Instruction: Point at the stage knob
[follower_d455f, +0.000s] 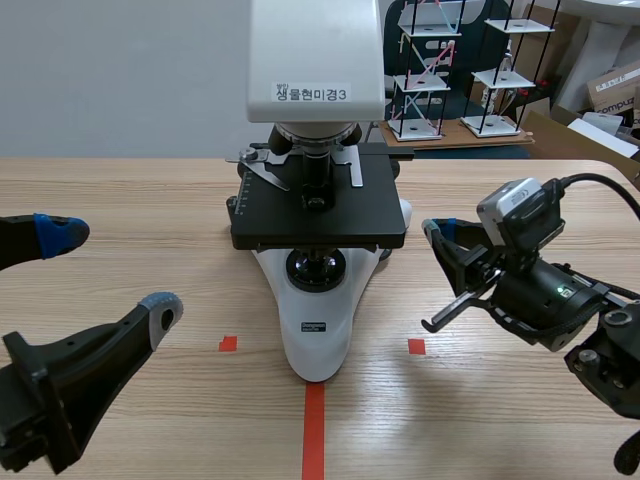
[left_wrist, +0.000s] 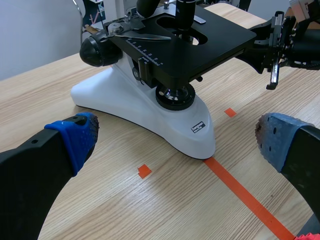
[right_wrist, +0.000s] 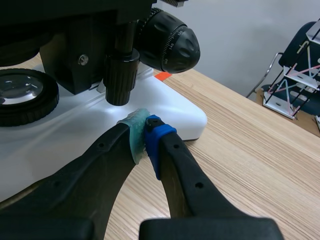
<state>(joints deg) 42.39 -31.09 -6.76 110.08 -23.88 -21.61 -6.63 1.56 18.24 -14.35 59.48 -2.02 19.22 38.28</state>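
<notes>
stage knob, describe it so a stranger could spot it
Find the white-based microscope mid-table and its flat black stage. Under the stage's right side hangs the black ribbed stage knob. Unlike the big round focus knob beside it, it is a slim vertical cylinder.

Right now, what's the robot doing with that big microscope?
The right gripper, its fingers shut together, is pointing its tips at the small black stage knob hanging under the stage of the microscope, very close to it. The left gripper sits open to the left of the microscope, touching nothing.
</notes>
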